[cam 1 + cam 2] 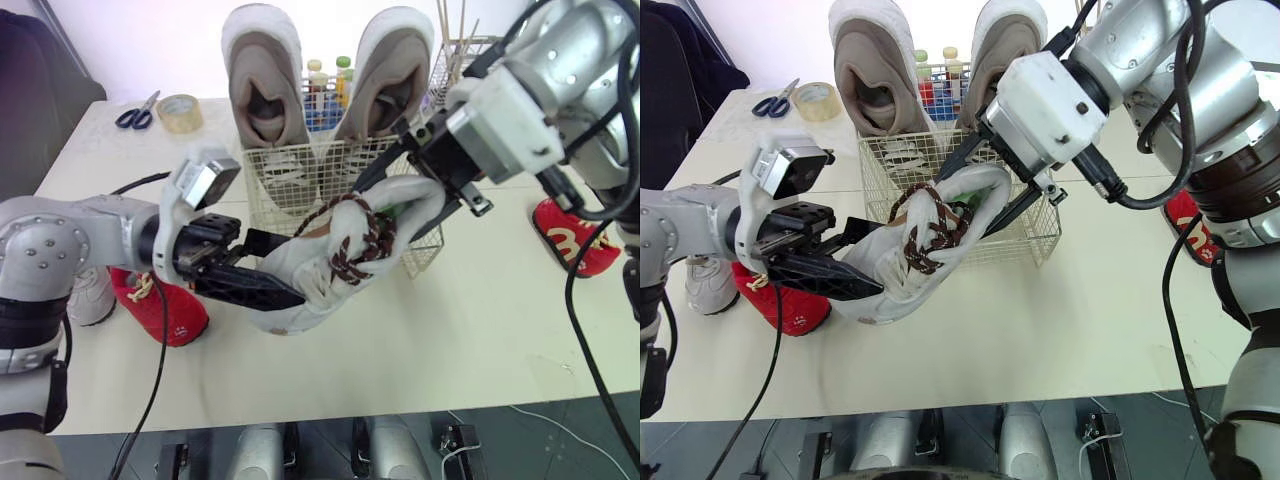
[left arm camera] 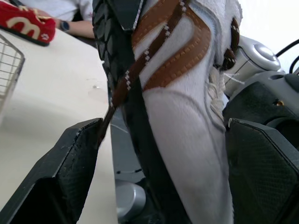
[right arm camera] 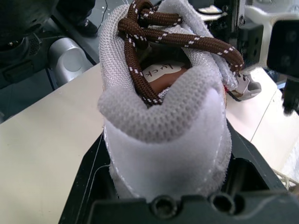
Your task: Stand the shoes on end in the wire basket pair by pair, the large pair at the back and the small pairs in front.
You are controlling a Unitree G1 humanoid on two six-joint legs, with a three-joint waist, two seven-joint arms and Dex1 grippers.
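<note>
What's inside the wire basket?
Two big shoes stand on end at the back. The white shoe held in front hides the basket's lower front, so I can't tell what's there.

- White shoe [image 3: 163, 121], insole: the printed word "luck", partly covered by the brown lace [image 3: 187, 39].
- Red slipper [image 2: 25, 25], upper: a pale "m"-shaped mark, with small paw prints beside it.

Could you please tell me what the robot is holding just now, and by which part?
A white sneaker with brown laces, held by the right pincer at its heel; the left pincer is closing around its toe end, but doesn't grip it yet.
</note>
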